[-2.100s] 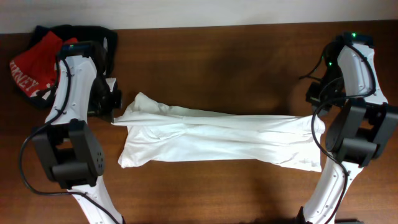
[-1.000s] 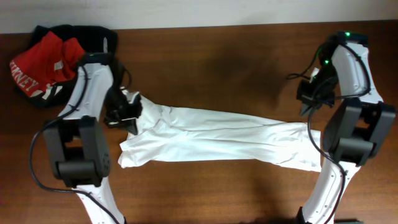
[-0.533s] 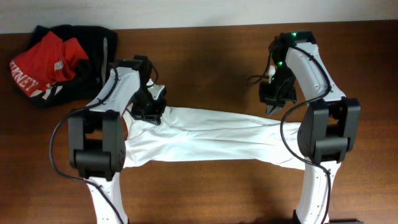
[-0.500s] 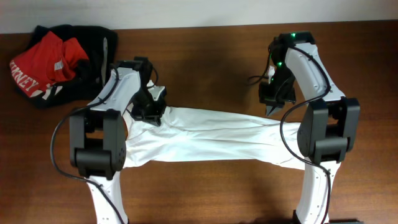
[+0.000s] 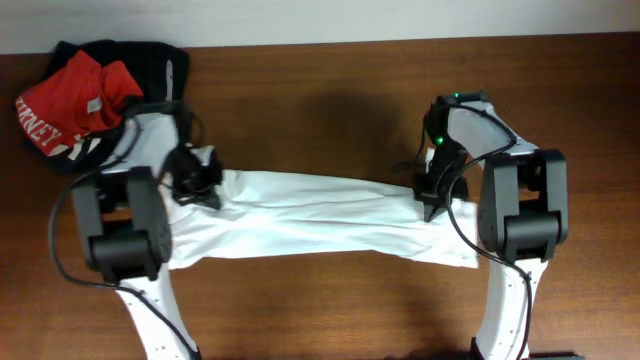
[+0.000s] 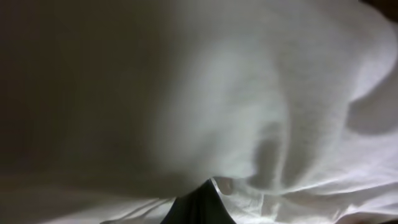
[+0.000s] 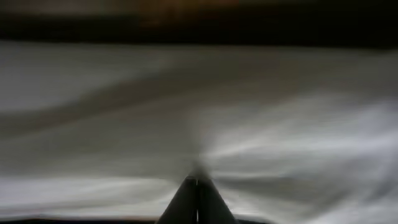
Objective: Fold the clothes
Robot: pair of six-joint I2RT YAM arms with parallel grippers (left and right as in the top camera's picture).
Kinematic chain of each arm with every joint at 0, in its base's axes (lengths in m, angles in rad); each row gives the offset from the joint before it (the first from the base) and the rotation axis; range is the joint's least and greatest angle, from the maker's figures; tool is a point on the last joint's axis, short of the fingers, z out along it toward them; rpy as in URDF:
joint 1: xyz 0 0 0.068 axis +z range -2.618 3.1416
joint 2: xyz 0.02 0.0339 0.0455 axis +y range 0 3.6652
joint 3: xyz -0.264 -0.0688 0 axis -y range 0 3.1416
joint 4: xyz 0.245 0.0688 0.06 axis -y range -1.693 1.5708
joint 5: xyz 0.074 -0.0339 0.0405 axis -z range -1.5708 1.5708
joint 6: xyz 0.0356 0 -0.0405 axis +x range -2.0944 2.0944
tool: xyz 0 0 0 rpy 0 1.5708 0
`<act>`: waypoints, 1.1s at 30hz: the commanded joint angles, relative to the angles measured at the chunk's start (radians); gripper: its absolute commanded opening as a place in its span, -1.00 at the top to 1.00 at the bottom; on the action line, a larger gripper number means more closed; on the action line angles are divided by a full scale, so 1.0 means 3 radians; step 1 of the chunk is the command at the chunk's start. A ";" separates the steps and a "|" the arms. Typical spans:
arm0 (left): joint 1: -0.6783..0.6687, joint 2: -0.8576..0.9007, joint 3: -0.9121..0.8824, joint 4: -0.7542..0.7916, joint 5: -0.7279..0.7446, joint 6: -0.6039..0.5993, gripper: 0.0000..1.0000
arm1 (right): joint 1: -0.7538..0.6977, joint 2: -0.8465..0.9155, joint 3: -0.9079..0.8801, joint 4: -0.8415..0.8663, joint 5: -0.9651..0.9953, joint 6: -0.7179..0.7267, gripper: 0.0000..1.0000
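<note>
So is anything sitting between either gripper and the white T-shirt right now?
Nothing visible does. The left gripper and right gripper are both right on the white T-shirt, and cloth fills each wrist view. The red garment and black garment lie bunched at the table's far left corner, apart from the shirt.

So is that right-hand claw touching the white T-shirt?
Touching. The right wrist view shows the right gripper shut on the white T-shirt, wrinkles fanning from its tip.
</note>
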 commanded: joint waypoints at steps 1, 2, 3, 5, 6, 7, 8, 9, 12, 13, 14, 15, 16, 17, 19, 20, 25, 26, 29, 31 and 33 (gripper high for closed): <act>0.0371 0.0220 -0.0084 0.0041 -0.0552 -0.0089 0.99 | 0.0028 -0.0056 -0.0280 0.0281 0.0046 0.0023 0.88; 0.0427 0.0220 -0.0084 0.0020 -0.0556 -0.0089 0.99 | 0.0027 -0.0056 -0.0327 0.0342 0.0064 0.0024 0.89; 0.0497 0.0220 -0.0084 0.0000 -0.0585 -0.0090 0.99 | 0.0027 -0.0056 -0.0373 0.0406 0.0212 0.0024 0.91; 0.0573 0.0215 -0.0080 -0.0015 -0.0614 -0.0090 0.99 | 0.0024 -0.0061 -0.0342 0.0374 0.0392 0.0025 0.92; 0.0604 0.0206 -0.0041 -0.0070 -0.0615 -0.0089 0.99 | 0.0014 -0.0064 -0.0231 0.0256 0.0510 0.0037 0.92; 0.0604 0.0195 -0.0014 -0.0102 -0.0617 -0.0089 0.99 | 0.0005 -0.0064 -0.0136 0.0172 0.0549 0.0037 0.92; 0.0603 0.0169 0.0022 -0.0139 -0.0626 -0.0090 0.99 | -0.0015 -0.0064 -0.0017 0.0071 0.0565 0.0037 0.92; 0.0596 0.0128 0.0069 -0.0170 -0.0629 -0.0090 0.99 | -0.0038 -0.0064 0.0134 -0.0036 0.0563 0.0037 0.92; 0.0594 -0.0065 0.0234 -0.0268 -0.0637 -0.0090 0.99 | -0.0117 -0.0064 0.0781 -0.0468 0.0562 0.0036 0.79; 0.0594 -0.0118 0.0261 -0.0275 -0.0636 -0.0090 0.99 | -0.0144 -0.0064 0.0952 -0.0576 0.0562 0.0036 0.68; 0.0594 -0.0188 0.0291 -0.0289 -0.0637 -0.0089 0.99 | -0.0183 -0.0064 0.1158 -0.0713 0.0562 0.0036 0.36; 0.0594 -0.0234 0.0312 -0.0308 -0.0636 -0.0089 0.99 | -0.0243 -0.0064 0.1334 -0.0832 0.0562 0.0036 -0.21; 0.0594 -0.0270 0.0324 -0.0327 -0.0623 -0.0090 0.99 | -0.0296 -0.0064 0.1432 -0.0904 0.0562 0.0036 -0.62; 0.0594 -0.0294 0.0333 -0.0351 -0.0579 -0.0089 0.99 | -0.0348 -0.0064 0.1483 -0.0938 0.0561 0.0036 -0.92; 0.0594 -0.0417 0.0347 -0.0385 -0.0460 -0.0089 0.81 | -0.0561 -0.0070 0.1509 -0.0952 0.0529 0.0034 -0.97; 0.0594 -0.0487 0.0361 -0.0384 -0.0462 -0.0089 0.66 | -0.0651 -0.0088 0.1508 -0.0952 0.0467 0.0036 -1.00; 0.0594 -0.0946 0.0510 -0.0384 -0.0460 -0.0089 -0.98 | -0.0805 -0.0478 0.1509 -0.0952 0.0247 0.0064 -0.97; 0.0594 -0.1041 0.0523 -0.0379 -0.0462 -0.0089 -0.98 | -0.0795 -0.0605 0.1509 -0.0952 0.0248 0.0062 -0.98; 0.0581 -0.1399 0.0524 -0.0239 -0.0460 -0.0089 -0.98 | -0.0773 -0.1085 0.1506 -0.0952 0.0248 0.0061 -0.98; 0.0539 -0.1624 0.0524 -0.0108 -0.0462 -0.0089 -0.98 | -0.0776 -0.1371 0.1506 -0.0952 0.0281 0.0058 -0.97; 0.0463 -0.1804 0.0524 0.0013 -0.0463 -0.0089 -0.98 | -0.0777 -0.1584 0.1495 -0.0952 0.0296 0.0060 -0.97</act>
